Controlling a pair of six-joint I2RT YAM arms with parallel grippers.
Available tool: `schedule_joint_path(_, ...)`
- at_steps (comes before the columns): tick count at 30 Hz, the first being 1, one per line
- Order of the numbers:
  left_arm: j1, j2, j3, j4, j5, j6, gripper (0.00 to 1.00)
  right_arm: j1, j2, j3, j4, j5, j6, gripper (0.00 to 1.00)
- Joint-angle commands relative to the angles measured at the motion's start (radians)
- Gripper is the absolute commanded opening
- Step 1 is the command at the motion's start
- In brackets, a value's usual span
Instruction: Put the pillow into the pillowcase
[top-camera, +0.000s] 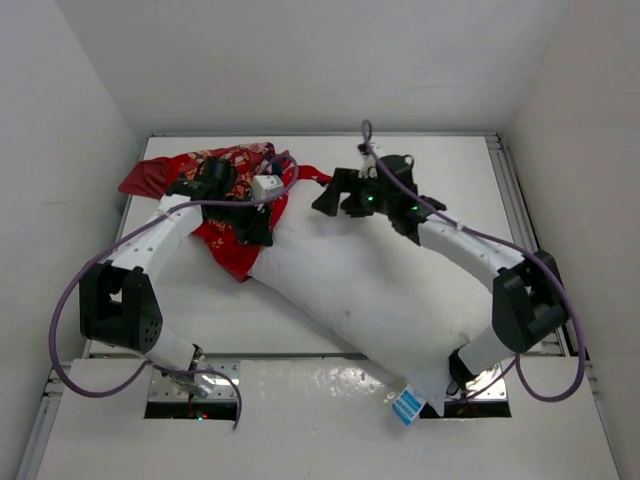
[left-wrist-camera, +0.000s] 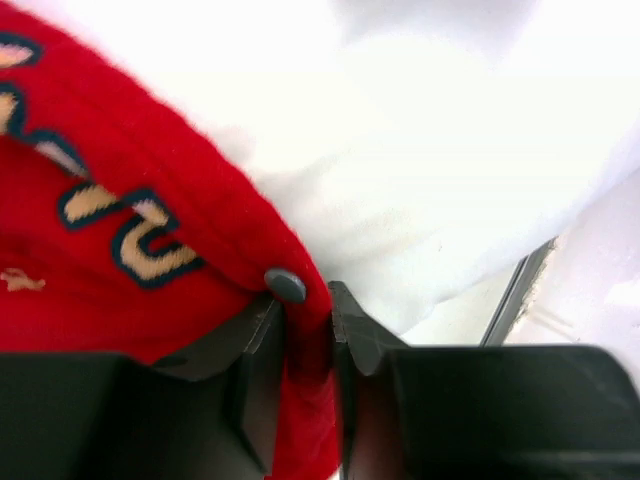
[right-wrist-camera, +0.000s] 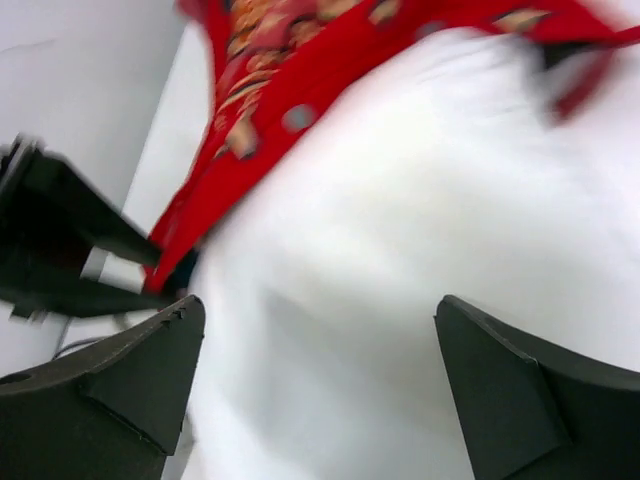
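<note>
The edge of the pillowcase (left-wrist-camera: 150, 200) sits between the left jaws, with the pillow (left-wrist-camera: 420, 150) just beyond them and to their right. The right jaws straddle the pillow from above, the pillowcase ahead. The pillow's far end lies inside the pillowcase, on the tabletop (top-camera: 460, 180).

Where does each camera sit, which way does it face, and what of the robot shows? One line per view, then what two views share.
Top external: above and behind the bases, looking down on the table; both arms show.
Left wrist: on the left arm, looking along the left gripper, which pinches the pillowcase edge.
Right wrist: on the right arm, looking past the open right gripper onto the pillow.
Shared: both wrist views show red pillowcase against white pillow.
</note>
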Motion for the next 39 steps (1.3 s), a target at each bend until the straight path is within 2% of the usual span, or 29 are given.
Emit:
schedule_joint_path(1, -0.033, 0.01, 0.043, -0.024, -0.026, 0.047, 0.29, -0.065, -0.037, 0.058, -0.125, -0.016, -0.096, 0.95)
schedule_joint_path(3, -0.058, 0.034, 0.075, -0.077, -0.054, 0.062, 0.36, -0.097, 0.0, 0.106, -0.188, -0.016, -0.138, 0.93)
schedule_joint_path(5, -0.081, 0.065, 0.141, -0.119, -0.086, 0.082, 0.47, -0.126, 0.047, 0.171, -0.206, -0.022, -0.157, 0.89)
schedule_joint_path(7, -0.094, 0.088, 0.221, -0.163, -0.13, 0.081, 0.64, -0.154, 0.092, 0.233, -0.213, -0.016, -0.162, 0.89)
schedule_joint_path(9, -0.116, 0.12, 0.282, -0.15, -0.179, 0.044, 0.74, -0.171, 0.193, 0.29, -0.246, -0.011, -0.169, 0.91)
schedule_joint_path(10, -0.121, 0.129, 0.336, -0.125, -0.215, -0.029, 0.78, -0.175, 0.231, 0.357, -0.262, -0.011, -0.176, 0.93)
schedule_joint_path(11, -0.13, 0.148, 0.361, -0.095, -0.311, -0.066, 0.84, -0.183, 0.273, 0.391, -0.3, -0.01, -0.18, 0.94)
schedule_joint_path(13, -0.139, 0.172, 0.414, -0.009, -0.473, -0.157, 0.9, -0.183, 0.388, 0.492, -0.335, -0.013, -0.194, 0.96)
schedule_joint_path(17, -0.147, 0.322, 0.51, 0.007, -0.584, -0.18, 0.9, -0.178, 0.535, 0.577, -0.363, -0.094, -0.202, 0.99)
schedule_joint_path(21, -0.145, 0.45, 0.568, -0.054, -0.592, -0.178, 0.8, -0.169, 0.545, 0.527, -0.306, -0.288, -0.243, 0.96)
schedule_joint_path(23, -0.136, 0.491, 0.579, -0.093, -0.511, -0.175, 0.63, -0.166, 0.485, 0.43, -0.254, -0.353, -0.263, 0.89)
schedule_joint_path(24, -0.131, 0.499, 0.594, -0.108, -0.468, -0.171, 0.53, -0.163, 0.459, 0.353, -0.23, -0.402, -0.271, 0.78)
schedule_joint_path(25, -0.133, 0.504, 0.602, -0.12, -0.394, -0.163, 0.52, -0.164, 0.401, 0.312, -0.21, -0.421, -0.271, 0.71)
schedule_joint_path(26, -0.137, 0.519, 0.632, -0.169, -0.366, -0.145, 0.48, -0.163, 0.372, 0.236, -0.152, -0.418, -0.256, 0.52)
schedule_joint_path(28, -0.16, 0.557, 0.678, -0.228, -0.33, -0.128, 0.33, -0.16, 0.295, 0.168, -0.046, -0.407, -0.231, 0.26)
schedule_joint_path(29, -0.168, 0.568, 0.7, -0.281, -0.324, -0.105, 0.25, -0.158, 0.276, 0.143, -0.02, -0.393, -0.207, 0.16)
schedule_joint_path(30, -0.174, 0.574, 0.738, -0.297, -0.324, -0.106, 0.0, -0.155, 0.261, 0.105, 0.005, -0.384, -0.193, 0.03)
schedule_joint_path(32, -0.182, 0.567, 0.772, -0.298, -0.319, -0.105, 0.0, -0.125, 0.235, 0.086, 0.056, -0.38, -0.183, 0.0)
schedule_joint_path(36, -0.193, 0.49, 0.818, -0.231, -0.26, -0.112, 0.0, -0.024, 0.236, 0.112, 0.044, -0.37, -0.226, 0.0)
schedule_joint_path(39, -0.216, 0.365, 0.766, -0.127, -0.25, -0.111, 0.0, 0.029, 0.235, 0.128, 0.06, -0.352, -0.232, 0.0)
